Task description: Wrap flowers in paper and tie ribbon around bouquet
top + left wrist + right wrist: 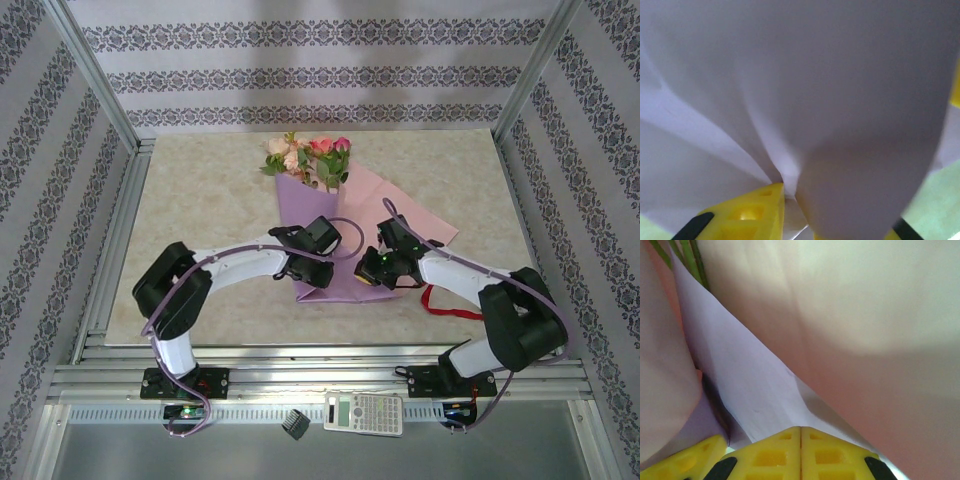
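Arms bent inward over the paper (300, 215), left gripper (832, 215) parted around a fold, right gripper (801, 432) closed at its edge.

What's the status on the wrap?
Left gripper in paper folds, jaws unclear. Right gripper shut at paper edge. Flowers half-wrapped; ribbon loose by right arm.

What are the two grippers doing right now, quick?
Left gripper: paper fold between its fingers; open or gripping cannot be told.
Right gripper: closed, tips at the paper's edge.
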